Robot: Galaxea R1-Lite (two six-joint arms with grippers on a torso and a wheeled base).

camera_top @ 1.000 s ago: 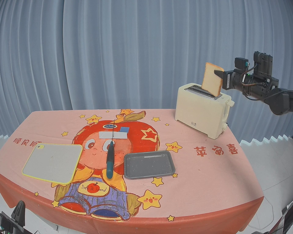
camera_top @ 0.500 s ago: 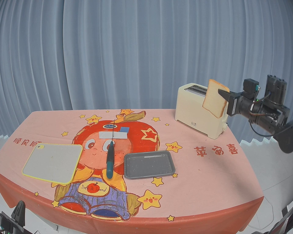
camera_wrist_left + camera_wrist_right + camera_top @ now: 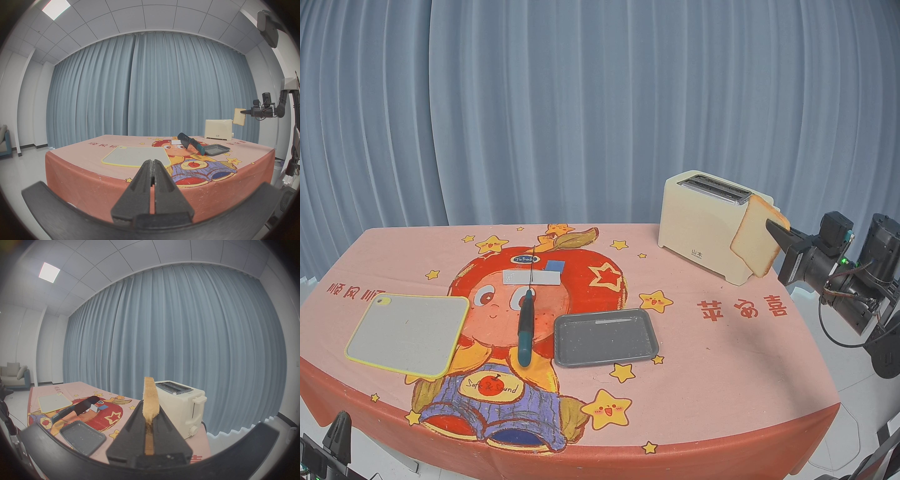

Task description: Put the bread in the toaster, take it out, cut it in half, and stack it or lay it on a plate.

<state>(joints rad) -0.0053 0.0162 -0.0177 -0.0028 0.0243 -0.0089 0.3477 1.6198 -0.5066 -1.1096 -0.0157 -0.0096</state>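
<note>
Gripping the bread slice (image 3: 755, 236) by its edge, the right end effector (image 3: 770, 226) is clamped on it and holds it upright in the air close beside the lever end of the toaster (image 3: 700, 225), apart from it, near the far right corner of the bench (image 3: 725, 375). Both toaster slots are empty. The slice looks pale with a browner crust, and I cannot tell from its face whether it has been toasted. My judgement is that the toaster step is the one in hand, and that cutting and plating are yet to come. The yellow-rimmed cutting board (image 3: 407, 334) is bare, the teal-handled knife (image 3: 525, 325) lies untouched between the board and the dark grey tray (image 3: 606, 342), and the tray holds nothing. The left end effector (image 3: 152, 165) hangs low in front of the bench with its fingers together on nothing.

As for writing, the toaster has a small dark mark low on its side. The bench cloth has red characters at both ends and small lettered badges on its cartoon figure. I leave all of it unread.
</note>
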